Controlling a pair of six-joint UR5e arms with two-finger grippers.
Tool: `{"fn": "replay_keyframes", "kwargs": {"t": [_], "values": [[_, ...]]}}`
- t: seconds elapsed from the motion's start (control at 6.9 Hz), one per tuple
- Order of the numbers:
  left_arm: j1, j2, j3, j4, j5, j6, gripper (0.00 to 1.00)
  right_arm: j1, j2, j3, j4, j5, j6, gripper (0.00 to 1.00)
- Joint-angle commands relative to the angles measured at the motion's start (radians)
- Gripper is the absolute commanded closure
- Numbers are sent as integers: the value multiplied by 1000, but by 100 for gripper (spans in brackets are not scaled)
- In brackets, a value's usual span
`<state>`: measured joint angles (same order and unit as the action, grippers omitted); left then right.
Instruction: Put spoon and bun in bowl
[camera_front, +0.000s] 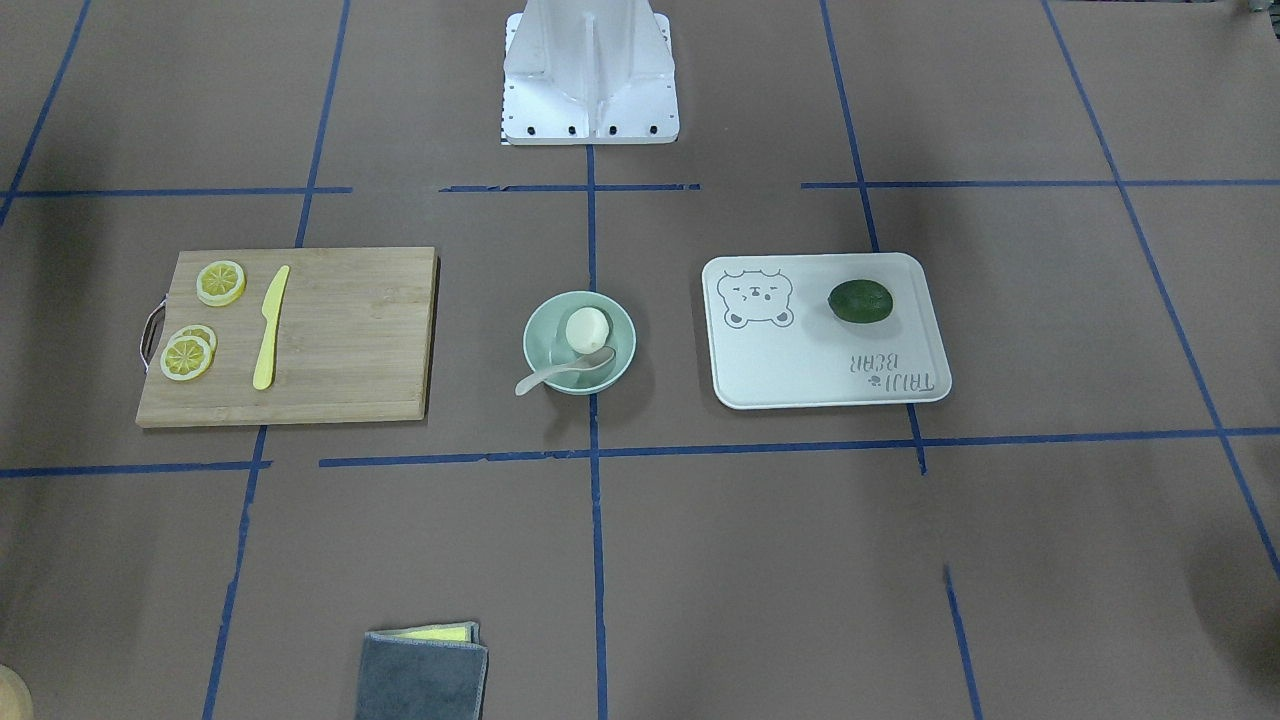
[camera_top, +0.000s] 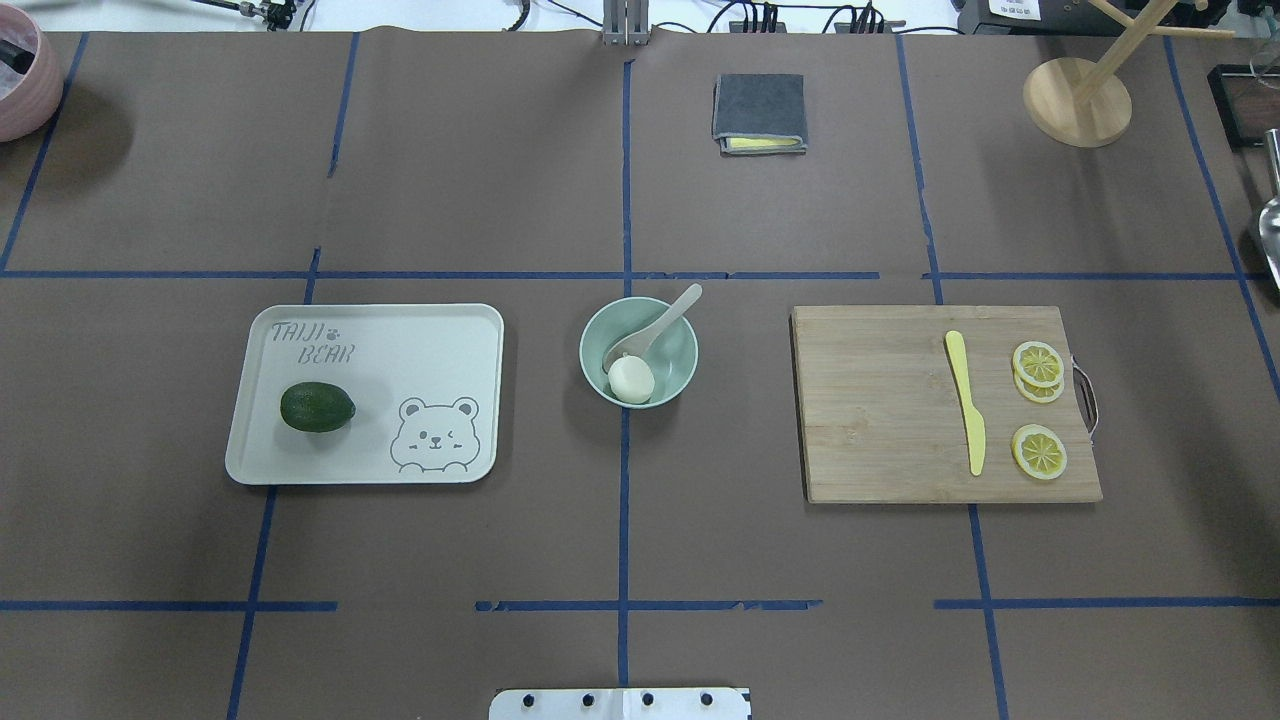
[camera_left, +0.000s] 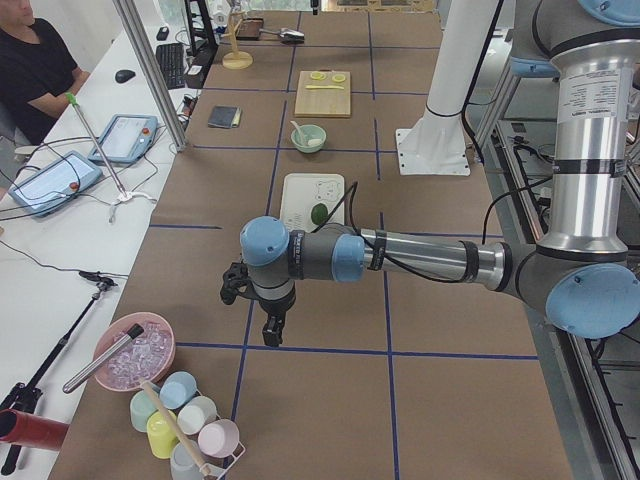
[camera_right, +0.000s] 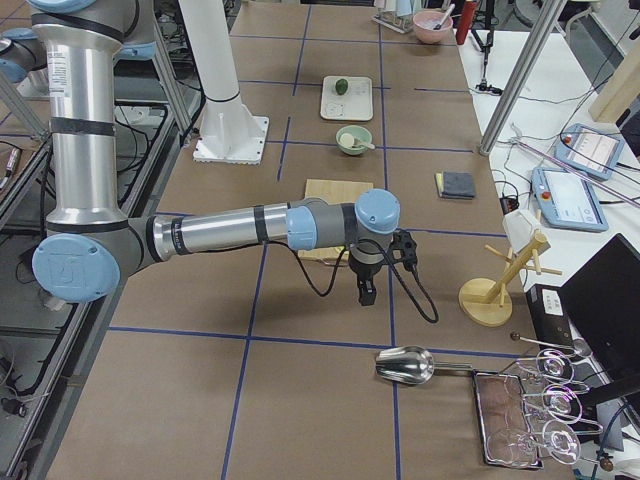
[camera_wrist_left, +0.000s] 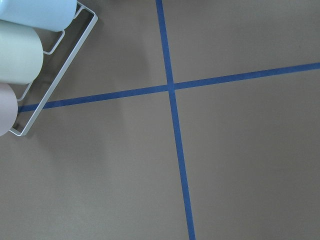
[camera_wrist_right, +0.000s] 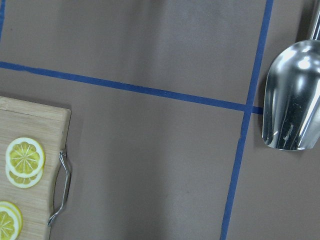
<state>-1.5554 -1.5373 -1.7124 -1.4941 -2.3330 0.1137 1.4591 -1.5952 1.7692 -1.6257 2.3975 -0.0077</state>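
On the taped table (camera_top: 500, 200), the bowl (camera_top: 675, 365) holds the bun (camera_top: 631, 380) at six o'clock and the spoon (camera_top: 665, 320) toward one; I cannot tell the finger spread of the left gripper (camera_left: 272, 335) or the right gripper (camera_right: 365, 297).

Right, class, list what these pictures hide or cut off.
Left gripper: seen only in the exterior left view, small; open or shut unclear.
Right gripper: exterior right view, and fingertips at the exterior left view's top edge; same doubt.
Metal scoop: handle cut by the right wrist view's top edge.
Cups: cut by the left wrist view's left edge.
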Motion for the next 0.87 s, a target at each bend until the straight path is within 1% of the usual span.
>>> {"fn": "replay_keyframes", "kwargs": {"t": [0.0,0.72], "values": [[0,0,-1,-2,-2,0,0,0,0,0,0,2,0,0],[0,-4,-3,-2,0,0,0,1,0,1,1,11,2,0]]}}
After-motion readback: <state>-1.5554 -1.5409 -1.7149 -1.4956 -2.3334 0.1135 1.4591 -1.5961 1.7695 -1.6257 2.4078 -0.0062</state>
